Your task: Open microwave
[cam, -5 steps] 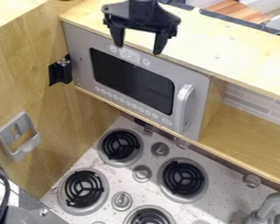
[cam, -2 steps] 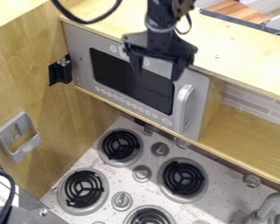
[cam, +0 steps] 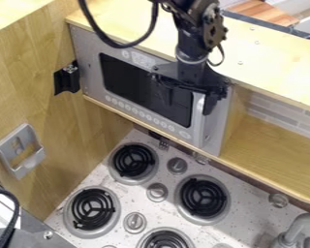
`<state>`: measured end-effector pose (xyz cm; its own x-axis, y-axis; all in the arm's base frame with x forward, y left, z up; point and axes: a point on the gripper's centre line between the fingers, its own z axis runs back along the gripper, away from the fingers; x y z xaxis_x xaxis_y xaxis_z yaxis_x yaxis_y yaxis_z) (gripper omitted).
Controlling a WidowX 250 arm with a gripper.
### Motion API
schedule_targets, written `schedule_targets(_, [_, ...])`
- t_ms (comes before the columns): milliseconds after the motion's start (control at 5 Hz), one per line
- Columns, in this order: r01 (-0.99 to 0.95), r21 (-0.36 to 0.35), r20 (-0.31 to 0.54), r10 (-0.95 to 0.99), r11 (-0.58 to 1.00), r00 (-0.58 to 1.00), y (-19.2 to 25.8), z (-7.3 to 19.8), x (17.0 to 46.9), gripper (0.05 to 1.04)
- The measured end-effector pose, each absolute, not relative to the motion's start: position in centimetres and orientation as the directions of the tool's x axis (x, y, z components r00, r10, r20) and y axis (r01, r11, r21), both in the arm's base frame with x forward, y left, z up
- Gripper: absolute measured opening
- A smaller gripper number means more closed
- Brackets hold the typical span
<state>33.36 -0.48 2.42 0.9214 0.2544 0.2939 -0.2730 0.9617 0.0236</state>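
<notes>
The gripper [cam: 189,101] hangs in front of the right part of the toy microwave [cam: 135,82], its two fingers apart and nothing held between them. One finger is over the dark window, and the other overlaps the upper end of the silver handle [cam: 199,123]. Whether that finger touches the handle, I cannot tell. The microwave door is closed, flush with its grey front. The handle's lower part shows below the gripper; its top is hidden.
Below the microwave lies a stove top [cam: 177,218] with several black coil burners and grey knobs. A wooden wall [cam: 28,87] with a grey holder [cam: 20,150] stands left. An open shelf [cam: 274,150] adjoins at the right, and a faucet [cam: 300,227] rises lower right.
From above the microwave's top edge, the gripper has come down and to the right, over the handle's upper end. More of the arm and its cable shows. The door has not moved.
</notes>
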Motion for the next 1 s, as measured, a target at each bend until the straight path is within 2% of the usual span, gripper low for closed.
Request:
schedule_targets(400, [-0.233,0.009,0.265,0.223,0.972,0.938,-1.1,0.5,34.5,0.998])
schedule_targets(600, [-0.204,-0.007,0.268,0.198,0.979,0.943,-1.4,-0.2,35.1,0.965])
schedule_targets(1000, [-0.193,0.031,0.274,0.177,0.981,0.945,-1.4,-0.3,35.5,0.407])
